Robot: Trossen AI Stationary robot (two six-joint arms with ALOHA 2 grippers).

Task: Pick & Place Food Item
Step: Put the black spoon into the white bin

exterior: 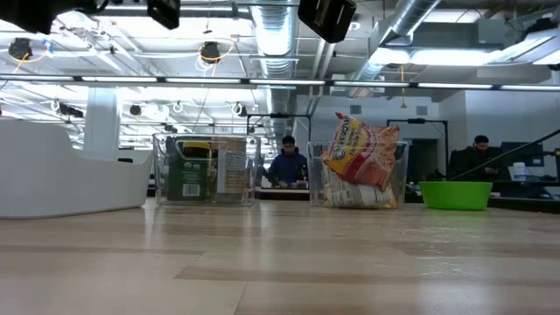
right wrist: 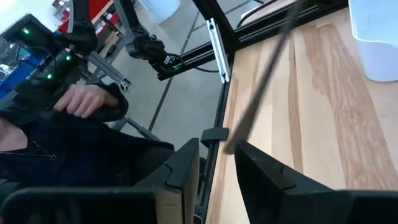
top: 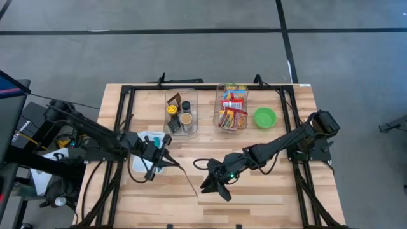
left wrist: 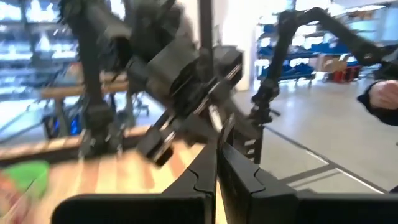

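Sitting upright in a clear bin (top: 231, 109) at the table's far edge, between a second bin (top: 181, 112) of jars and a green bowl (top: 265, 117): snack packets (top: 233, 108), untouched, presumably the food to be picked. Well apart from them, near the table's middle, the right gripper (top: 219, 182), fingers parted a little and empty, likely ahead of any reach. Left gripper (top: 166, 154) pressed shut on a long thin stick, moving over a white tub (top: 141, 163).
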